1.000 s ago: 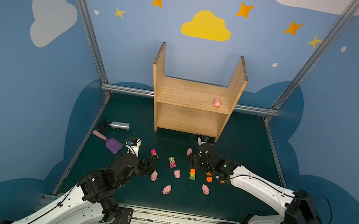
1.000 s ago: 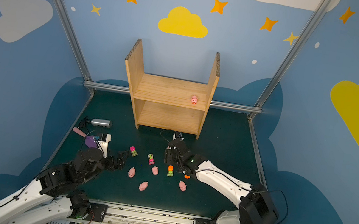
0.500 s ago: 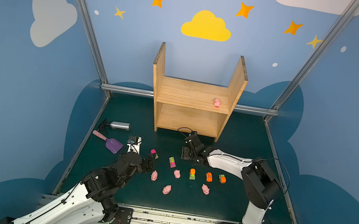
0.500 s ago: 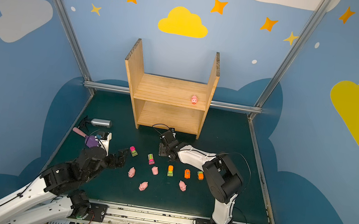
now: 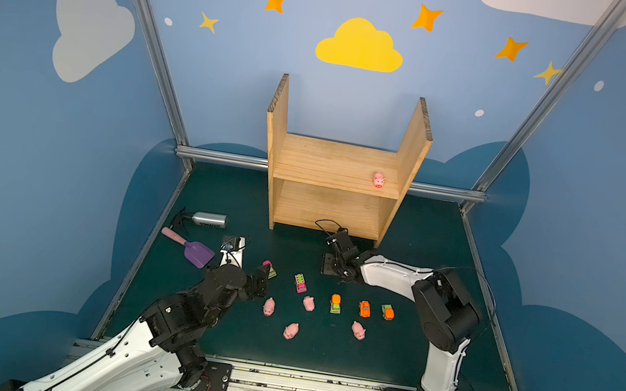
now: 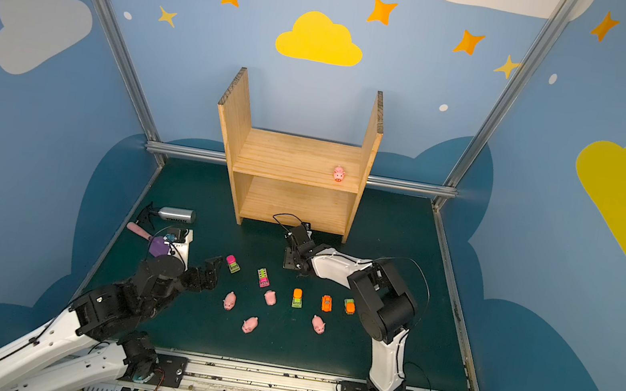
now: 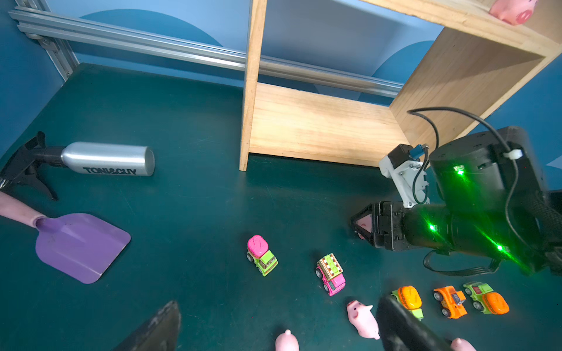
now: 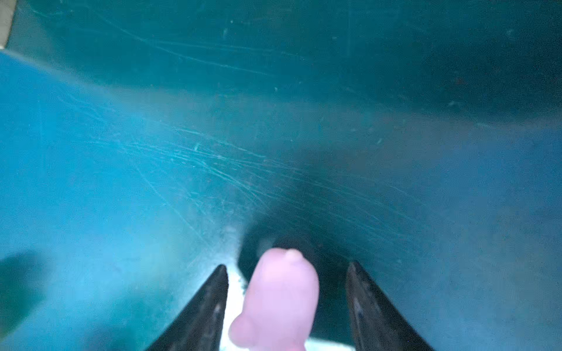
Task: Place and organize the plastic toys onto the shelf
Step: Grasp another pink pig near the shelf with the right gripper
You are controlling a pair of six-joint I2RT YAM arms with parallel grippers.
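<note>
The wooden shelf point(image 5: 329, 161) stands at the back, with one pink pig point(image 5: 379, 180) on its upper board. My right gripper point(image 8: 287, 267) is low over the mat in front of the shelf point(image 6: 293, 202). It is open around another pig point(image 8: 279, 297), with a gap showing on each side. Three more pigs point(image 5: 268, 306) point(image 5: 308, 303) point(image 5: 290, 330) and a fourth point(image 5: 358, 330) lie on the mat. Several toy vehicles point(image 5: 300, 283) point(image 5: 335, 303) point(image 5: 364, 309) sit in a loose row. My left gripper point(image 7: 279, 304) is wide open by the pink-and-green truck point(image 7: 261, 255).
A silver spray bottle point(image 5: 209, 219) lies at the left, with a purple scoop point(image 5: 197, 253) next to it. A metal rail point(image 5: 224, 158) runs along the back of the mat behind the shelf. The right arm's elbow point(image 5: 445, 309) rises right of the vehicles.
The right arm has folded back and its gripper has moved from the vehicles to the pig in front of the shelf, its jaws narrowing around it. The left arm has hardly moved.
</note>
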